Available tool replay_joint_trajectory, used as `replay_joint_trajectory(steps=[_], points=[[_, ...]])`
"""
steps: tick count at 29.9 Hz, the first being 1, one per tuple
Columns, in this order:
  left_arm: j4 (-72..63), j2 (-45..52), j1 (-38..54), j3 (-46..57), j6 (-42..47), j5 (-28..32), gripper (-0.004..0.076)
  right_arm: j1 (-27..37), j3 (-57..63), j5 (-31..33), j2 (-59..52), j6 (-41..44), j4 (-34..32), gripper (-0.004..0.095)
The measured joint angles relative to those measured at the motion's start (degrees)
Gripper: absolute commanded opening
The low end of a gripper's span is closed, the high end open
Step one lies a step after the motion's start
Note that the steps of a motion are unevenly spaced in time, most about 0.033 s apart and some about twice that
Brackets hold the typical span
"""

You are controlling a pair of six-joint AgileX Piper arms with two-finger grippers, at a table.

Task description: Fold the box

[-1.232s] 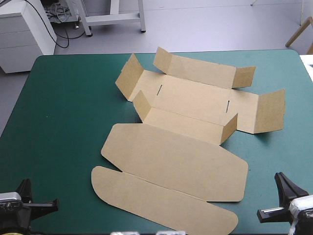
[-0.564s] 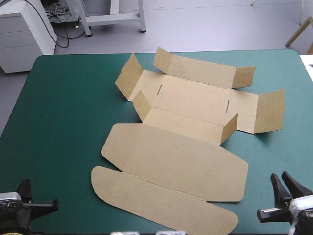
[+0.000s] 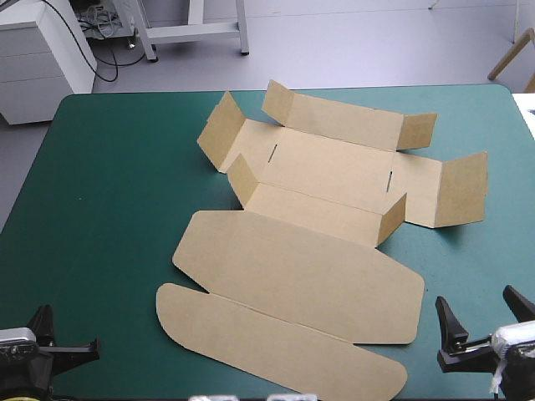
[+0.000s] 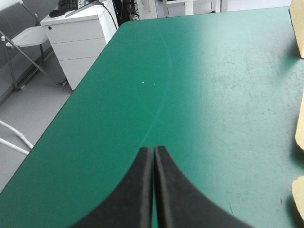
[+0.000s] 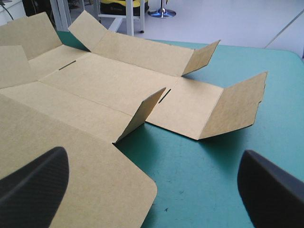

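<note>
The brown box (image 3: pixel 309 242) lies unfolded in the middle of the teal-green table (image 3: pixel 109 184), its long lid panels toward the near edge. Its side walls and end flaps stand partly raised at the far side. My right gripper (image 3: pixel 485 313) hovers near the table's near right corner, open, with nothing between its fingers. In the right wrist view the right gripper (image 5: pixel 152 154) faces the box (image 5: pixel 109 80), whose rounded lid corner reaches between the spread fingers (image 5: pixel 33 185). My left gripper (image 3: pixel 40 324) rests at the near left corner, shut and empty. In the left wrist view the left gripper (image 4: pixel 153 151) points over bare cover, box edges (image 4: pixel 300 137) off to its side.
A white drawer cabinet (image 3: pixel 42 58) stands on the floor beyond the far left corner. A white metal frame (image 3: pixel 196 29) stands past the far edge. Bare cover surrounds the box on the left and right.
My right gripper's fingers have spread from shut to wide open. The box and the left gripper have not moved.
</note>
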State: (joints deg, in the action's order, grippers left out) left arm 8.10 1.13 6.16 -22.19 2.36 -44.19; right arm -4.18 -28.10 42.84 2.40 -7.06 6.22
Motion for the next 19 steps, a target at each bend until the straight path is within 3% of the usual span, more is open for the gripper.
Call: replay_joint_trajectory(steps=[7, 19], points=[[0.0, 0.0, 0.0, 0.0, 0.0, -0.07, -0.001, 0.0, -3.85, -0.17, 11.24, 3.61, 2.38, 0.0891], [0.0, 0.0, 0.0, 0.0, 0.0, -0.07, -0.001, 0.0, -18.09, -2.5, 43.91, 8.05, 3.94, 0.0891]])
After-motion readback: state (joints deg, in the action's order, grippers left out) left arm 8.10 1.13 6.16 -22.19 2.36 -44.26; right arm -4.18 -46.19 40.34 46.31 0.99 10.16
